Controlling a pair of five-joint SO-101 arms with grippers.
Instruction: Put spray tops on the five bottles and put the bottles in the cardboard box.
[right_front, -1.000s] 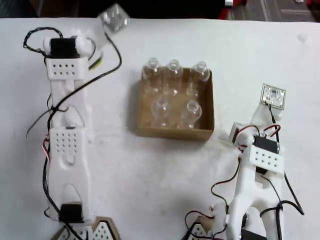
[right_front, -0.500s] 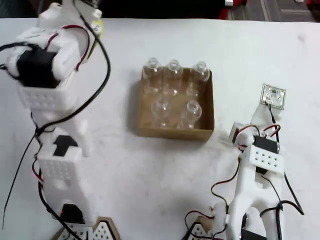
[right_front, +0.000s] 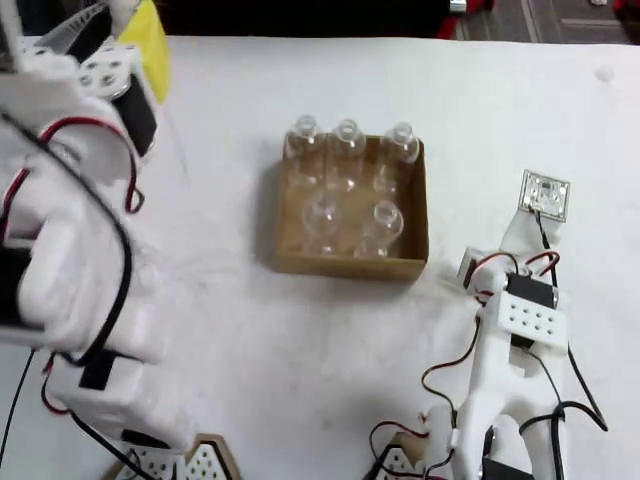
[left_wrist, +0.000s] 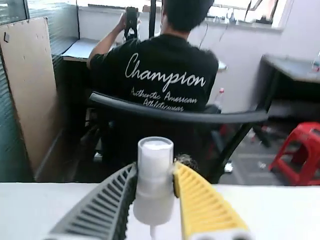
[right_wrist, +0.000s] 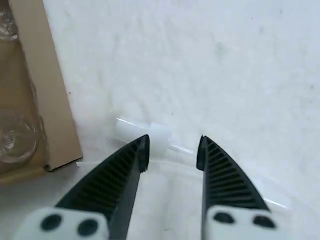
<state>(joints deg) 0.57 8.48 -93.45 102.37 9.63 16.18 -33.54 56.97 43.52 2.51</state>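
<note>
— How far along was it? Start at the left.

— Over the far left corner of the table (right_front: 300, 380), the left arm (right_front: 70, 250) stood raised high. The left gripper (left_wrist: 154, 171) was clamped on a spray top (left_wrist: 155, 150). The top sat upright between the grey finger and the yellow one, with its dip tube (left_wrist: 151, 231) hanging below. It was up in the air, not on any bottle.

— And the bottles?

— All five bottles (right_front: 347, 150) stood in the cardboard box (right_front: 345, 266), in the middle of the table and nearer its far edge. Three were along the box's far wall and two along its near wall, so the boxing looked done. As far as the high view showed, every neck was bare, so I judged that no top had been fitted.

— And the right side?

— A second spray top (right_wrist: 150, 134) lay on its side on the table, just off the box's near right corner, toward the table's right edge. The right gripper (right_wrist: 172, 147) hung low over it with its jaws apart, the tips spread along the top's length, gripping nothing.

— So what was left?

— By my reckoning, all five cappings. One top was in hand and one was waiting to be picked up, and I could not see the other three. Each top would have to go onto a bottle where it stood in the box, or the bottle would have to come out and go back.
</note>
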